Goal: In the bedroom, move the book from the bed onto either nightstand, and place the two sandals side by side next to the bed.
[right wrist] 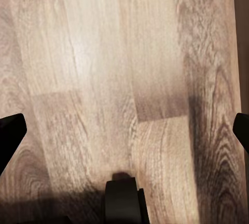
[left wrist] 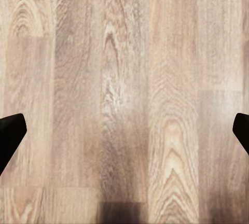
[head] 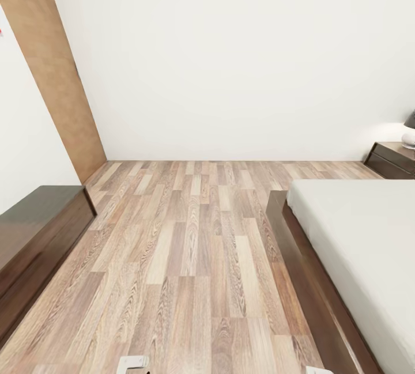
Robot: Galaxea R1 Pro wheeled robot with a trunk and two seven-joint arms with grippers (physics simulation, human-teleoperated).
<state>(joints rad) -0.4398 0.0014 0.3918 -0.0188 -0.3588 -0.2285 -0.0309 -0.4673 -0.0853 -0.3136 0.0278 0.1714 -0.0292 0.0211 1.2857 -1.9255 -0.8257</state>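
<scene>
Item count, head view: one bed (head: 346,235) at 4 o'clock, with one off-white mattress (head: 369,241); one nightstand (head: 393,159) at 3 o'clock, carrying one lamp (head: 410,129); one low dark cabinet (head: 34,235) at 8 o'clock; one brown door (head: 52,68) at 10 o'clock. Tools: two, one left tool (left wrist: 124,130) and one right tool (right wrist: 124,130), each with two dark fingertips spread wide over the plank floor (head: 190,259).

Bed (head: 357,247) at right — nightstand (head: 393,159) behind it, low cabinet (head: 34,235) at left — floor (head: 184,259) between.
</scene>
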